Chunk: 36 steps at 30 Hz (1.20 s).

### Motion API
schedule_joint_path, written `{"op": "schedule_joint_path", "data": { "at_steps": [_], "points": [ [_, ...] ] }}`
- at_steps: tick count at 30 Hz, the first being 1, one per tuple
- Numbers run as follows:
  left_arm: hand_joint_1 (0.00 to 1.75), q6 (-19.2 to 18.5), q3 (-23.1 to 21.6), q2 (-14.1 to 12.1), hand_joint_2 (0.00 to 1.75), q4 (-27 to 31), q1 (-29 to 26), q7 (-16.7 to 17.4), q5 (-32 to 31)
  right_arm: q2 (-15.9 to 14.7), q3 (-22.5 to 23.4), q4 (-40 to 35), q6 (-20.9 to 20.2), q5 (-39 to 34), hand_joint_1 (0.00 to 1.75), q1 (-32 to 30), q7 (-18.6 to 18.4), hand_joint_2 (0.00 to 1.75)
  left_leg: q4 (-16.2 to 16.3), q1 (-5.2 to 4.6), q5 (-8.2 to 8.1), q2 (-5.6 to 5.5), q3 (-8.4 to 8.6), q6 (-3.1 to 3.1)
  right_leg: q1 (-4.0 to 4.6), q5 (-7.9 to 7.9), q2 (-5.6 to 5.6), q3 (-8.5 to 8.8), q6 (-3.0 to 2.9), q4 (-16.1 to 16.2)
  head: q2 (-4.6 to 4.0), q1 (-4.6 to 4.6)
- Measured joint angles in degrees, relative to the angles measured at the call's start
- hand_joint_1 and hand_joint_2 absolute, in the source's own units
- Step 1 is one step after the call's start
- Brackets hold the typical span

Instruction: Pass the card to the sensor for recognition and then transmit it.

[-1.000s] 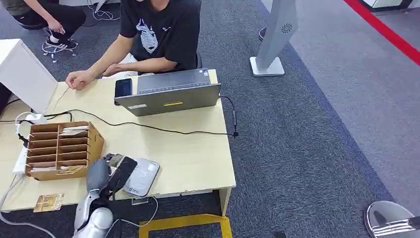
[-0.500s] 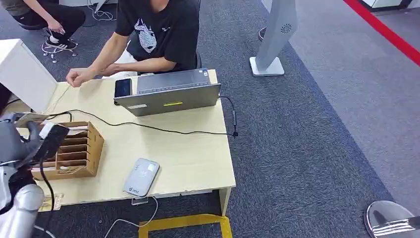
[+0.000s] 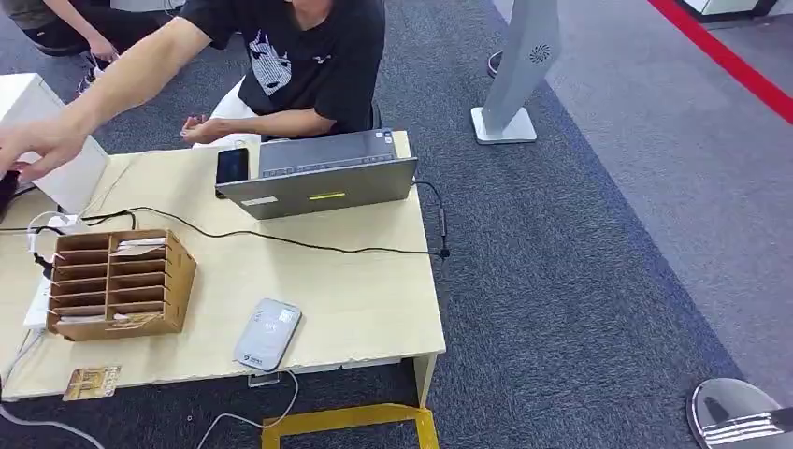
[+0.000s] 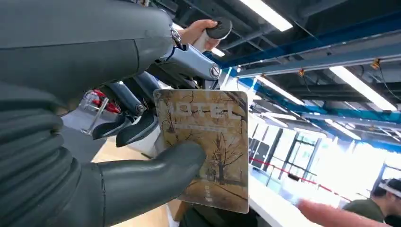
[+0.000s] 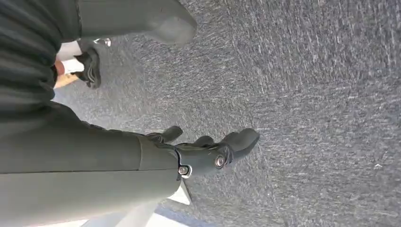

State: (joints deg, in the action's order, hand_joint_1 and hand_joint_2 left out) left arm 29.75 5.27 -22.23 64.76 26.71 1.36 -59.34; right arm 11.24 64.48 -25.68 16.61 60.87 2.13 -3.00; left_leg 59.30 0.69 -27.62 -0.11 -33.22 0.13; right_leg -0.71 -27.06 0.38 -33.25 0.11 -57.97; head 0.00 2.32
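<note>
The left hand (image 4: 118,156) was clamped on the card (image 4: 208,146), its thick thumb pressed across the printed face and darker fingers behind, holding it raised toward the ceiling lights. The right hand (image 5: 208,153) hung over the carpet, its fingers loosely apart and holding nothing. On the table (image 3: 355,299) lay the grey sensor (image 3: 266,334), well apart from the card. A person's hand (image 3: 37,145) reached in at the table's far left. Judging by this, the handover was under way but unfinished, as the card had not left the robot's grip.
</note>
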Motion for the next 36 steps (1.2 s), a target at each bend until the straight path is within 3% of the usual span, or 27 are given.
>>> {"op": "schedule_joint_path", "data": {
  "at_steps": [12,15,19,23,25,30,36],
  "points": [
    [1.75,-1.05,0.59,0.59,1.75,-0.37,2.21,-0.94,0.41,-0.66,1.16,1.82,1.03,-0.31,0.00,0.61,0.18,1.75,0.01,0.01,0.00,0.01,0.02,0.00,0.00,0.02,0.01,-0.02,-0.02,0.00,0.00,0.02],
    [1.75,-1.90,0.33,1.29,1.75,-0.28,3.31,-3.20,0.65,-0.68,1.38,2.03,1.25,-0.24,0.00,0.68,0.20,1.75,0.06,0.00,0.00,0.03,0.03,0.00,0.00,0.02,0.03,-0.09,-0.03,0.01,0.00,-0.02],
    [1.75,-5.27,-3.72,5.60,1.75,1.32,7.13,-4.94,-1.69,-0.70,1.42,2.52,2.21,-0.09,0.00,1.07,0.81,1.75,0.15,0.00,0.04,-0.43,-0.02,0.05,0.00,0.00,-0.40,-0.02,0.01,0.04,0.00,0.00],
    [1.75,-8.15,-12.20,9.91,1.75,4.33,10.34,-3.04,-3.19,-0.72,1.42,3.37,2.95,-0.28,0.00,1.90,1.66,1.75,0.20,-0.05,0.09,-0.46,-0.11,0.14,-0.04,0.12,-0.38,0.09,0.16,0.05,0.00,0.02],
    [0.00,-8.55,-15.53,10.97,1.75,5.87,10.76,-2.34,-2.91,-0.72,1.42,3.67,3.06,-0.48,0.00,1.94,1.99,1.75,0.23,-0.06,0.08,-0.13,-0.14,0.15,-0.05,0.20,-0.08,0.00,0.17,0.05,0.00,0.02],
    [0.00,-8.85,-19.73,12.85,1.75,9.83,10.82,-1.53,3.09,-0.72,1.62,4.20,3.10,-0.79,0.00,1.79,1.92,1.75,0.27,-0.05,-0.02,0.05,-0.15,0.17,-0.05,0.17,0.11,-0.08,0.19,0.05,0.00,0.02],
    [0.00,-12.70,-21.13,13.46,1.75,15.02,9.33,-1.55,11.23,0.22,1.97,2.56,1.70,-0.94,0.00,1.22,0.66,1.75,0.21,-0.01,-0.05,0.05,-0.15,0.13,-0.03,0.14,0.10,-0.11,0.19,0.04,0.00,0.02]
  ]
}}
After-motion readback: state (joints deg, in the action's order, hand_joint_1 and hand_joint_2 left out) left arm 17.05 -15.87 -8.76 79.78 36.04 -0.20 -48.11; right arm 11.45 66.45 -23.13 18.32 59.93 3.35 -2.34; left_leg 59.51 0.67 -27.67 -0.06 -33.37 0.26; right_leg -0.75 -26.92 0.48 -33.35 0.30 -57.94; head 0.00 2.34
